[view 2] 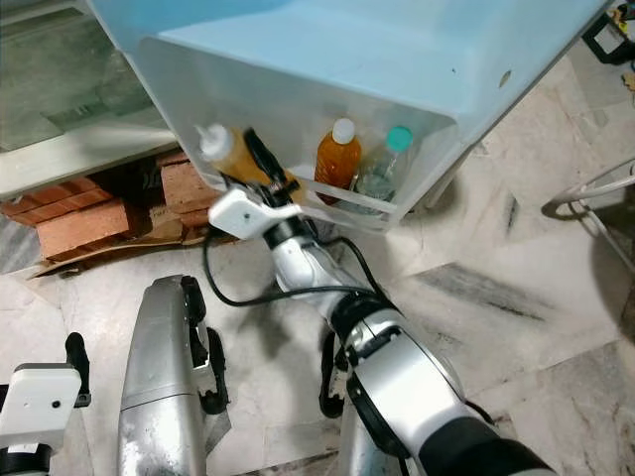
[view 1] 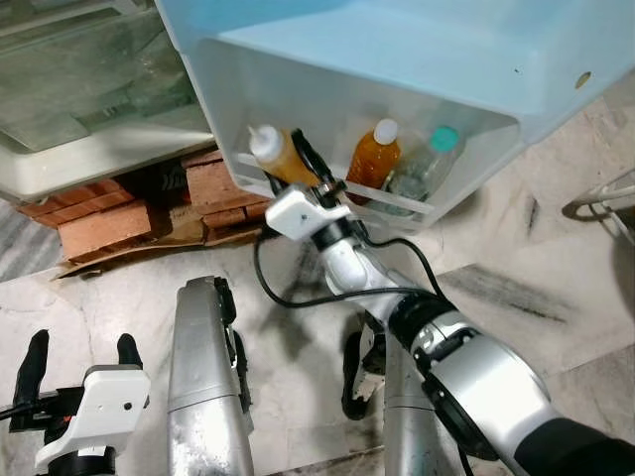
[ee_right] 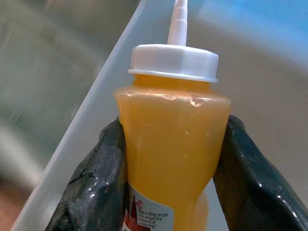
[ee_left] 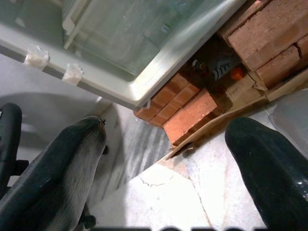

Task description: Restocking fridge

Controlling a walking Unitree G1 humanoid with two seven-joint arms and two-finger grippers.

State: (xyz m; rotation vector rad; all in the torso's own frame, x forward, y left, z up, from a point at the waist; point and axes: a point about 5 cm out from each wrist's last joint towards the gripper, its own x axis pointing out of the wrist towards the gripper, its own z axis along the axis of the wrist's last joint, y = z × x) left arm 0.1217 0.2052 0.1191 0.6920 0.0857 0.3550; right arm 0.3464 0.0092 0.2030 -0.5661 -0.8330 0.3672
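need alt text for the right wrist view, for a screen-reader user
The right gripper clamps a squeeze bottle of orange-yellow sauce with a white nozzle cap, one black finger on each side. Behind it runs the pale rail of the fridge door shelf, blurred.

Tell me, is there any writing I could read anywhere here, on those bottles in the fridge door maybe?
"The cutting length can adjust the amount of ...": small label low on the yellow sauce bottle held in the right gripper; the last word looks like "squeezing" but is too small to be sure.
Amber bottle and clear bottle on the door shelf: no readable print.
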